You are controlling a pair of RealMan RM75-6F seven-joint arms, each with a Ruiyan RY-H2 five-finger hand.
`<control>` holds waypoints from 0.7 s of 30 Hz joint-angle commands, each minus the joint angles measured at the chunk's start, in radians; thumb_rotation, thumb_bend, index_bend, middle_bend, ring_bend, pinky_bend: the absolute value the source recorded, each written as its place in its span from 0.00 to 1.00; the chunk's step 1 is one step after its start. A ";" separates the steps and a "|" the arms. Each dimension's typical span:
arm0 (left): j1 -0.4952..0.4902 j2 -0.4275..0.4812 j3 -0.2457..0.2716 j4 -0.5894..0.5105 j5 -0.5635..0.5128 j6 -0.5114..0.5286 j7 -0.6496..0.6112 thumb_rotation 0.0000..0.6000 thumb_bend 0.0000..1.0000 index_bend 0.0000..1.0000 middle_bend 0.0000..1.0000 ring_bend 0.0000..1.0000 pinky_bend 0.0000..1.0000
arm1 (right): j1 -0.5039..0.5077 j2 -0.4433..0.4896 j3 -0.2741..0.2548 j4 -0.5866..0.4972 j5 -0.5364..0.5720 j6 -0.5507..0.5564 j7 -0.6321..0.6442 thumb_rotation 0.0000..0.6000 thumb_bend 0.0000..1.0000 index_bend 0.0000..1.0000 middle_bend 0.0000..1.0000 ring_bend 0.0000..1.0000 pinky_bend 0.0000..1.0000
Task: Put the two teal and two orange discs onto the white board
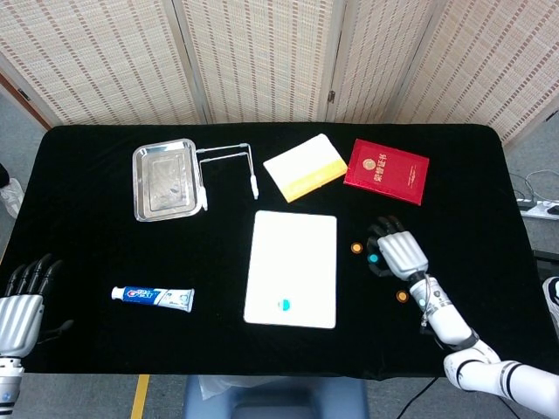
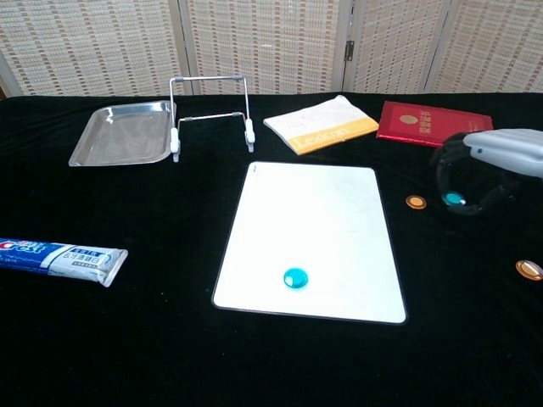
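Observation:
The white board (image 1: 291,253) (image 2: 310,212) lies mid-table with one teal disc (image 1: 284,304) (image 2: 295,277) on its near end. My right hand (image 1: 400,253) (image 2: 496,161) is just right of the board and pinches the second teal disc (image 1: 374,258) (image 2: 456,199) between dark fingertips, a little above the cloth. One orange disc (image 1: 356,248) (image 2: 415,202) lies between the board and that hand. The other orange disc (image 1: 402,296) (image 2: 529,270) lies nearer the front, beside the wrist. My left hand (image 1: 22,301) hovers above the table's front left corner, fingers apart, holding nothing.
A toothpaste tube (image 1: 153,297) (image 2: 61,257) lies front left. At the back are a metal tray (image 1: 164,180) (image 2: 119,133), a wire stand (image 1: 229,164) (image 2: 212,114), a yellow-white booklet (image 1: 306,168) (image 2: 321,125) and a red booklet (image 1: 387,171) (image 2: 428,125).

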 commanded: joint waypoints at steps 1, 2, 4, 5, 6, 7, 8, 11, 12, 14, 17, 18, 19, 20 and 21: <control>0.003 0.002 0.002 -0.002 0.002 0.003 -0.002 1.00 0.15 0.00 0.00 0.00 0.00 | 0.036 0.007 -0.021 -0.096 -0.072 -0.002 -0.038 0.88 0.41 0.54 0.22 0.03 0.00; 0.004 0.004 0.002 -0.002 0.002 0.005 -0.003 1.00 0.15 0.00 0.00 0.00 0.00 | 0.048 -0.001 -0.024 -0.111 -0.084 -0.011 -0.050 0.89 0.41 0.54 0.22 0.03 0.00; 0.006 0.005 0.003 -0.002 0.001 0.008 -0.006 1.00 0.15 0.00 0.00 0.00 0.00 | 0.066 -0.015 -0.027 -0.127 -0.095 -0.028 -0.064 0.89 0.41 0.54 0.22 0.04 0.00; 0.008 0.005 0.004 -0.001 0.001 0.009 -0.007 1.00 0.15 0.00 0.00 0.00 0.00 | 0.077 -0.026 -0.028 -0.135 -0.101 -0.039 -0.073 0.89 0.41 0.54 0.22 0.04 0.00; 0.009 0.005 0.004 -0.001 0.001 0.010 -0.009 1.00 0.15 0.00 0.00 0.00 0.00 | 0.086 -0.035 -0.028 -0.138 -0.103 -0.047 -0.079 0.88 0.41 0.54 0.22 0.04 0.00; 0.010 0.005 0.005 0.000 0.001 0.011 -0.011 1.00 0.15 0.00 0.00 0.00 0.00 | 0.097 -0.047 -0.030 -0.142 -0.106 -0.057 -0.088 0.88 0.41 0.54 0.22 0.04 0.00; 0.011 0.006 0.005 0.001 0.001 0.012 -0.011 1.00 0.15 0.00 0.00 0.00 0.00 | 0.104 -0.055 -0.031 -0.144 -0.107 -0.066 -0.095 0.88 0.41 0.54 0.22 0.04 0.00; 0.015 0.006 0.006 0.004 0.000 0.014 -0.016 1.00 0.15 0.00 0.00 0.00 0.00 | 0.124 -0.078 -0.039 -0.151 -0.113 -0.088 -0.117 0.88 0.41 0.54 0.22 0.03 0.00; 0.015 0.006 0.006 0.005 0.000 0.014 -0.017 1.00 0.15 0.00 0.00 0.00 0.00 | 0.126 -0.081 -0.041 -0.151 -0.112 -0.090 -0.121 0.88 0.41 0.54 0.22 0.03 0.00; 0.017 0.005 0.006 0.008 -0.002 0.016 -0.021 1.00 0.15 0.00 0.00 0.00 0.00 | 0.135 -0.097 -0.052 -0.152 -0.120 -0.101 -0.134 0.88 0.41 0.54 0.22 0.04 0.00; 0.019 0.004 0.007 0.013 -0.003 0.016 -0.026 1.00 0.15 0.00 0.00 0.00 0.00 | 0.137 -0.108 -0.064 -0.152 -0.125 -0.099 -0.145 0.89 0.41 0.54 0.22 0.03 0.00; 0.019 0.003 0.007 0.015 -0.004 0.015 -0.027 1.00 0.15 0.00 0.00 0.00 0.00 | 0.136 -0.110 -0.067 -0.151 -0.126 -0.097 -0.147 0.89 0.41 0.54 0.22 0.03 0.00; 0.019 0.003 0.007 0.017 -0.004 0.014 -0.027 1.00 0.15 0.00 0.00 0.00 0.00 | 0.135 -0.111 -0.069 -0.150 -0.126 -0.095 -0.148 0.88 0.41 0.54 0.22 0.03 0.00; 0.018 0.002 0.007 0.019 -0.005 0.012 -0.028 1.00 0.15 0.00 0.00 0.00 0.00 | 0.135 -0.113 -0.072 -0.149 -0.126 -0.094 -0.148 0.88 0.41 0.54 0.22 0.03 0.00; 0.018 0.001 0.007 0.020 -0.005 0.011 -0.028 1.00 0.15 0.00 0.00 0.00 0.00 | 0.135 -0.114 -0.073 -0.149 -0.127 -0.093 -0.148 0.88 0.41 0.54 0.22 0.03 0.00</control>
